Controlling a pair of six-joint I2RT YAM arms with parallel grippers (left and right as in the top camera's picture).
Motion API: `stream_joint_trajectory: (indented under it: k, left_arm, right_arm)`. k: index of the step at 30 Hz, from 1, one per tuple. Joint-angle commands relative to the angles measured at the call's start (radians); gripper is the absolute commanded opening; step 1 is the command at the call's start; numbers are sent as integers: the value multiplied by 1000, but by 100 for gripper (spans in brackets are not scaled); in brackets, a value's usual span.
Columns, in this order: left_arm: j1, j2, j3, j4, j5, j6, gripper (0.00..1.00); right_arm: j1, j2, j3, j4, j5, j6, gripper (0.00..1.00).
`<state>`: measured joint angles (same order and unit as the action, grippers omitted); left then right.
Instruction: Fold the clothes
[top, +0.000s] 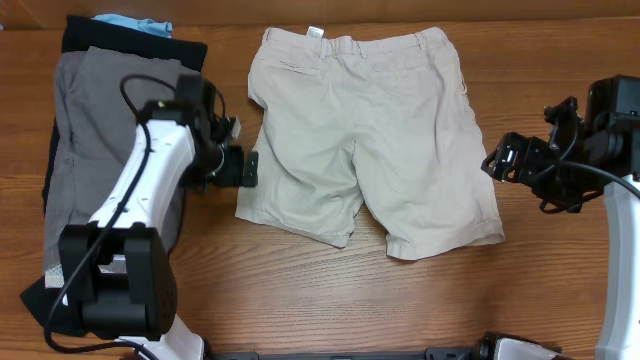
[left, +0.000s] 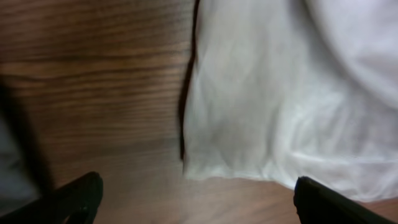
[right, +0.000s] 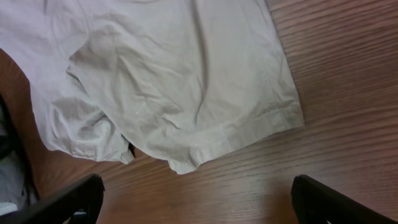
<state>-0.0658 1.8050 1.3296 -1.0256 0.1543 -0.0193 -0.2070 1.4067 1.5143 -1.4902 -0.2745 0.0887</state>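
both jaws gape empty: my left gripper (top: 250, 168) and right gripper (top: 492, 165) flank the flat khaki shorts (top: 360, 130), ready to fold.

Plain beige shorts (top: 365, 130), grey shorts (top: 85, 110), wood-grain table (top: 300, 300)

L wrist: left claw (left: 199, 202) spread wide over table, shorts just ahead.
Both fingertips (left: 78, 196) poke in at btm corners, nothing btwn them but bare wood table (left: 93, 81). Pale shorts (left: 280, 106) lie ahead & toward claw's right side, flat w/ soft creases. Their straight edge runs away from claw near centre, its corner just ahead of the gap. Dark blurry strip (left: 18, 143) far left, can't tell what.
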Motion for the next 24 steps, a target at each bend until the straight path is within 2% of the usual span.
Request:
stream_joint_trajectory:
  k: [1, 8, 13, 14, 17, 21, 24]
  left_arm:
    - [0, -12, -105, 78, 23, 23, 99]
    - [0, -11, -269, 286, 16, 22, 91]
    - [0, -10, -338, 381, 19, 19, 84]
    - [0, -10, -350, 399, 21, 19, 80]
    - [0, -10, -384, 445, 24, 16, 59]
    - [0, -10, -423, 476, 25, -26, 29]
    - [0, -10, -427, 432, 31, -76, 4]
  right_arm:
    - [5, -9, -22, 23, -15, 21, 100]
    - [5, -9, -22, 42, -15, 20, 100]
    - [5, -9, -22, 49, -15, 20, 100]
    - [5, -9, -22, 50, -15, 20, 100]
    - [5, -9, -22, 54, -15, 20, 100]
    - [5, -9, -22, 55, -15, 20, 100]
    - [5, -9, -22, 58, -15, 20, 100]
